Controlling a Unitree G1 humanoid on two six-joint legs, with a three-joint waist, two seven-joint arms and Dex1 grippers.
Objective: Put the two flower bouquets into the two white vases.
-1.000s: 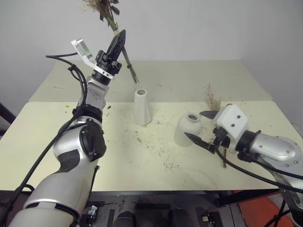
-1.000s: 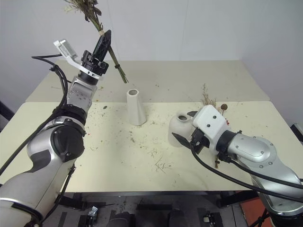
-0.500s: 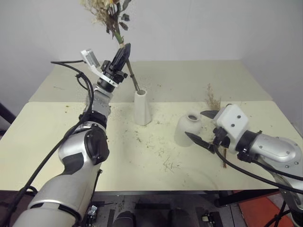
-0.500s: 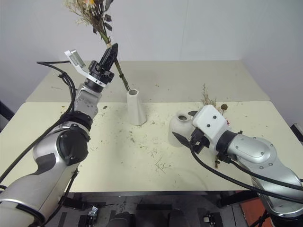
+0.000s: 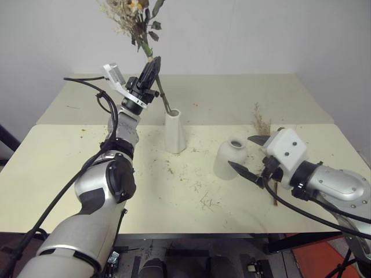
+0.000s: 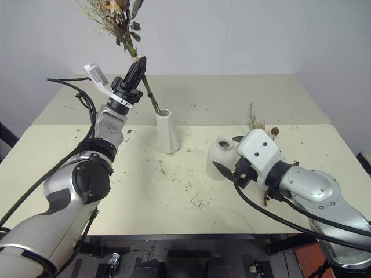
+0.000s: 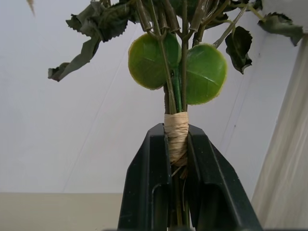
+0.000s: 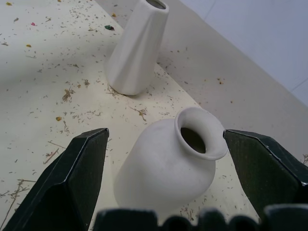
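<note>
A: Lowered since the earlier frame, the left gripper now brings the leafy bouquet so its stem ends meet the mouth of the tall vase just below it.

B: Its grip? Clamped on the twine-wrapped stems (tightly). The right gripper gapes wide around the short vase, fingers apart from it; the sparse bouquet lies just behind.

Tall vase left of short vase, both on table.
</note>
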